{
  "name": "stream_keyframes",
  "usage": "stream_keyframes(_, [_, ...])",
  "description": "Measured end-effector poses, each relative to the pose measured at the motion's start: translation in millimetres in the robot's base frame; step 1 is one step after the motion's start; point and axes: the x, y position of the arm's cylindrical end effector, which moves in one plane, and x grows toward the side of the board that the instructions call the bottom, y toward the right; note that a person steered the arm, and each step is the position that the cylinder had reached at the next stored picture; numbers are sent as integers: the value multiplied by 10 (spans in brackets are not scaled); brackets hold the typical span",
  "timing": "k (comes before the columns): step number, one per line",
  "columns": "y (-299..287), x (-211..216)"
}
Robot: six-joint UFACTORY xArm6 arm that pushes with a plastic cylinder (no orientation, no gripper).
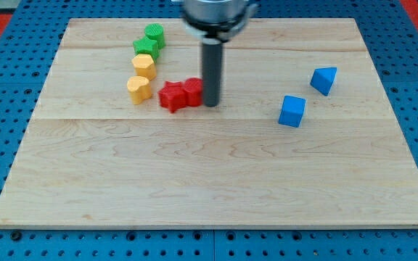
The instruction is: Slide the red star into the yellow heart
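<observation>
The red star (171, 96) lies on the wooden board, left of centre. A second red block (193, 90) touches its right side. My tip (211, 104) stands right against that second red block's right side. The yellow heart (139, 89) sits just left of the red star, with a small gap between them. A yellow hexagon-like block (144, 67) is just above the heart.
A green star (146, 48) and a green block (154, 34) continue the column toward the view's top. A blue cube (292, 111) and a blue triangle-like block (324, 80) lie at the view's right. The board (209, 174) rests on a blue pegboard.
</observation>
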Motion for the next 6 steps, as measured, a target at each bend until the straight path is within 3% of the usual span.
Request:
stream_keyframes(2, [603,-4])
stream_keyframes(4, [-477,3])
stream_keyframes(6, [-471,6])
